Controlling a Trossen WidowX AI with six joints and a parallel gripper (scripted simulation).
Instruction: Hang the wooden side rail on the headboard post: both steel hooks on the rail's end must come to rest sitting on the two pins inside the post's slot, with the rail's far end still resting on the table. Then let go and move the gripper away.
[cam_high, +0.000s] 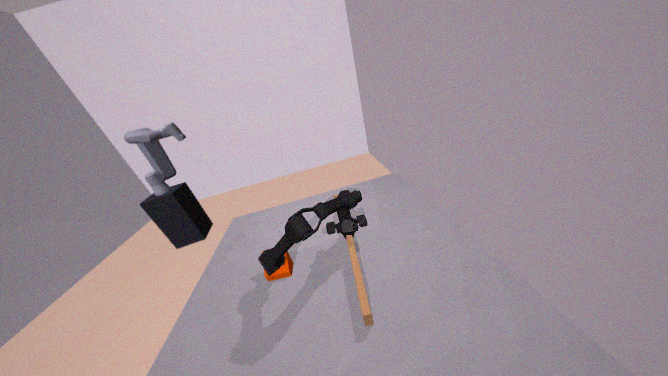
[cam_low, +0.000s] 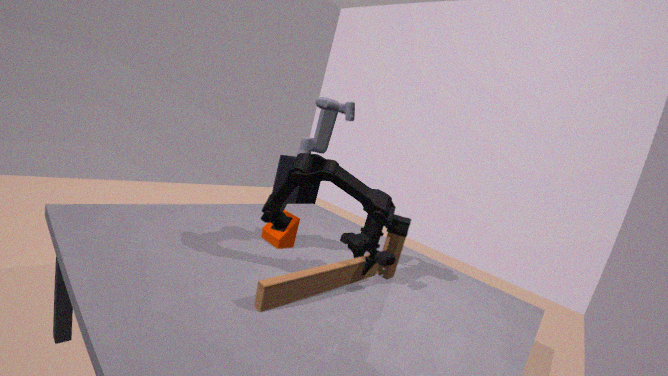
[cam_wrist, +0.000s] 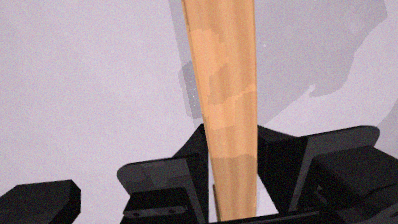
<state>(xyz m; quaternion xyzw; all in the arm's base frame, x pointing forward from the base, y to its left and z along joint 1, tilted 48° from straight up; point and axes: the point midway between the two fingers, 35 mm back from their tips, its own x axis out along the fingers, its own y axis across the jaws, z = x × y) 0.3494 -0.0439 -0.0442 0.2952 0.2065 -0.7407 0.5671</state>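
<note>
The wooden side rail (cam_high: 360, 280) (cam_low: 310, 286) (cam_wrist: 227, 75) runs from the gripper toward the front of the table. Its far end is low, on or very near the table top; a small gap cannot be ruled out. My gripper (cam_high: 348, 234) (cam_low: 369, 267) (cam_wrist: 219, 124) is shut on the rail near its post end, with one finger on each side. The headboard post (cam_low: 396, 250) stands upright just beyond the gripper, with a dark part at its top. The rail's end is close against the post's lower part. The hooks, pins and slot are hidden by the gripper and arm.
The arm's base is on an orange block (cam_high: 282, 270) (cam_low: 282, 237) on the grey table (cam_high: 450, 310) (cam_low: 165, 280), left of the rail in the top view. A grey robot arm (cam_high: 159, 157) (cam_low: 326, 130) on a black pedestal (cam_high: 175, 217) stands beyond the table.
</note>
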